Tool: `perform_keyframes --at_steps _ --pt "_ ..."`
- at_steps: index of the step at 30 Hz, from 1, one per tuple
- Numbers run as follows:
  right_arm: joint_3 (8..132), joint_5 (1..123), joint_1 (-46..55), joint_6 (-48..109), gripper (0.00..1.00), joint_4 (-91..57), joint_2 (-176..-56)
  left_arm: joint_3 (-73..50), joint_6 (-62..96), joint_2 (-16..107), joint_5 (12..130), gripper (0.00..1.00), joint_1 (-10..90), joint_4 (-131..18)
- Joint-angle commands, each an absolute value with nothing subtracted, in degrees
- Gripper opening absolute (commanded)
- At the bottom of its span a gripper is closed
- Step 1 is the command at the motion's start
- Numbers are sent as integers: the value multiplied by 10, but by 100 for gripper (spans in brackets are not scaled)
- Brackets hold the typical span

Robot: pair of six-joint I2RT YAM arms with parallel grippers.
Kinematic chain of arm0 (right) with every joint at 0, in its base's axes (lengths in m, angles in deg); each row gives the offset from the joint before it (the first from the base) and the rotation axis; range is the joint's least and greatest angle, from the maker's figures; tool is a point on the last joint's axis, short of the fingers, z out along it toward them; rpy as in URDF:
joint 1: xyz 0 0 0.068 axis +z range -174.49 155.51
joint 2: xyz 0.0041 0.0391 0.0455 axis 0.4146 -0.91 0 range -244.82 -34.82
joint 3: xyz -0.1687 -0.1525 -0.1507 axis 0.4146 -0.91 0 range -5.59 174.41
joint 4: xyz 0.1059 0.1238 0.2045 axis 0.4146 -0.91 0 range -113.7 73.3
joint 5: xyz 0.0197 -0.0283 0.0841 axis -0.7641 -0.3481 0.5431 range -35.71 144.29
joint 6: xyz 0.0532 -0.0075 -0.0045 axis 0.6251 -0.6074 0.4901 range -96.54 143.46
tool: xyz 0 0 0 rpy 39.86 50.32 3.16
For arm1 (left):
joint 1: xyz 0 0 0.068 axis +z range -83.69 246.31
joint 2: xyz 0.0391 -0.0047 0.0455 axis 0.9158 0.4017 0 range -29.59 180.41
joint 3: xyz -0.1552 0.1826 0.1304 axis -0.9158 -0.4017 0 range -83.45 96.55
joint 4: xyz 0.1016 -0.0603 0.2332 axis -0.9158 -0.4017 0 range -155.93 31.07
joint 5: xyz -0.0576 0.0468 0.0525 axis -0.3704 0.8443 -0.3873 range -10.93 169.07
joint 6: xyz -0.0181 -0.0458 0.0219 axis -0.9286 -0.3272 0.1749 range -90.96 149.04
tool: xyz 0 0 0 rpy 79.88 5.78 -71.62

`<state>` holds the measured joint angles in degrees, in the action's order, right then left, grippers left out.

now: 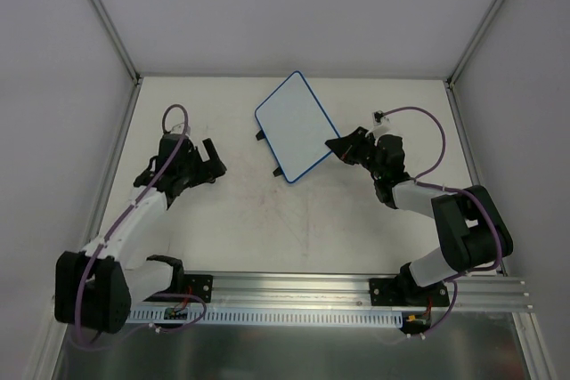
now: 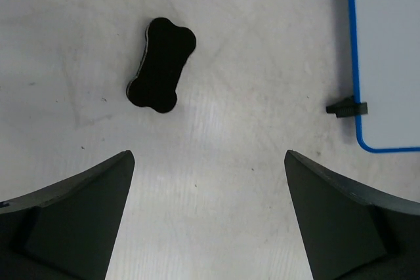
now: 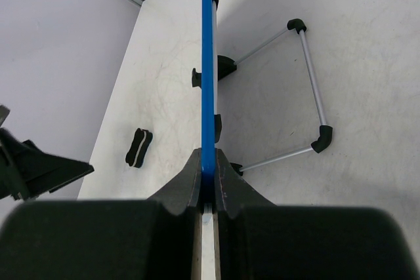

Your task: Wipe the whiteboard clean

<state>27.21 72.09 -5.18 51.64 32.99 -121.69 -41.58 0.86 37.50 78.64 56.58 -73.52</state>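
Note:
The whiteboard (image 1: 296, 127), white with a thin blue rim and two black tabs on its left edge, sits at the back centre of the table. My right gripper (image 1: 337, 147) is shut on its right edge. In the right wrist view the rim (image 3: 207, 63) runs edge-on up from between my gripper's tips (image 3: 207, 155). My left gripper (image 1: 212, 162) is open and empty, left of the board. In the left wrist view it (image 2: 210, 162) hovers over bare table, with the black bone-shaped eraser (image 2: 161, 63) ahead to the left and the board's corner (image 2: 387, 57) at the right.
The board's own wire frame with black corner pieces (image 3: 308, 83) shows at its back in the right wrist view. The eraser (image 3: 138, 147) lies on the board's other side. Grey walls with metal posts close in the table at the back and sides (image 1: 116, 42).

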Motion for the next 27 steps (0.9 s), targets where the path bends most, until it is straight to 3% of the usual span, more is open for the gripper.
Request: perform_keyframes --at_steps 1,12,21,27 --pt "283 736 -50 486 0 327 -1220 -476 22 278 738 99 561 -677" --pt "280 742 -49 486 16 329 -1218 -567 49 76 864 99 562 -643" --pt "280 741 -50 488 20 329 -1219 -703 72 -155 841 99 561 -592" --pt "280 740 -50 487 36 329 -1220 -720 72 -188 837 99 561 -592"
